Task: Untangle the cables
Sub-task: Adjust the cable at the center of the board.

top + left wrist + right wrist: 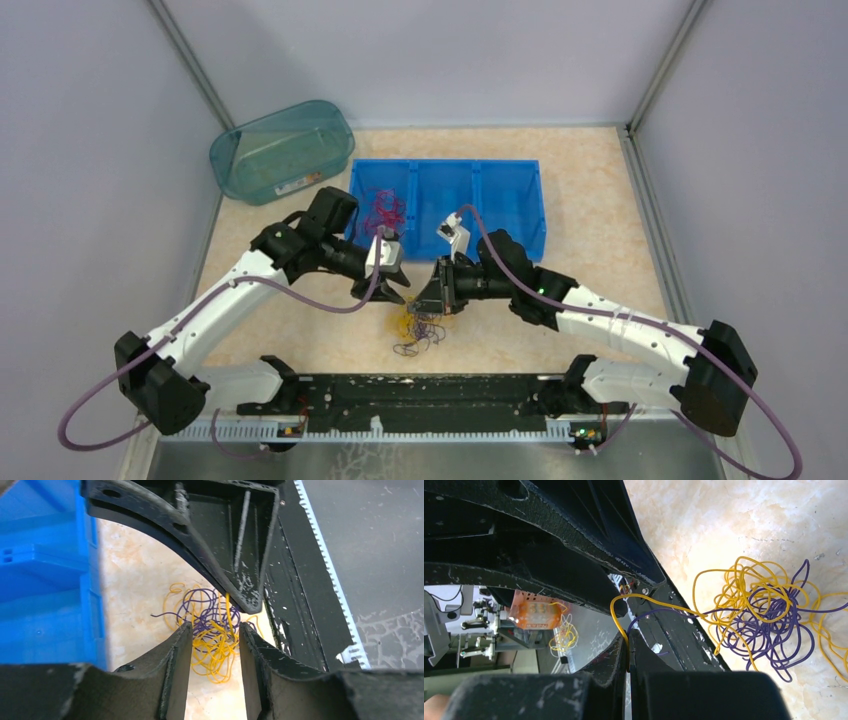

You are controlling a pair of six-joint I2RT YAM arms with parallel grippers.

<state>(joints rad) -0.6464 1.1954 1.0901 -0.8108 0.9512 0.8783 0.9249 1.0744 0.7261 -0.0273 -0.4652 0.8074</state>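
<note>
The task is partly done, I would judge. A red cable [383, 210] lies alone in the left compartment of the blue bin [450, 162], well apart from the others, so this one looks already separated. What is left is the knot of the yellow cable [724, 587] and the purple cable [774, 630], which lie together in one loose tangle [420, 328] on the surface, near the arm bases and in front of the bin. Their loops cross each other many times and I can see a free purple end clearly.

The right pincer [628, 645] is pressed together on a strand of the yellow cable, which runs stretched from its tips to the tangle. A purple strand goes toward the same place, but whether it is also clamped I cannot tell. The left pincer [216, 627] has its fingers [175, 650] apart and holds nothing; it hangs well above the tangle, which shows between them.

So one colour appears sorted and two remain to pull apart
</note>
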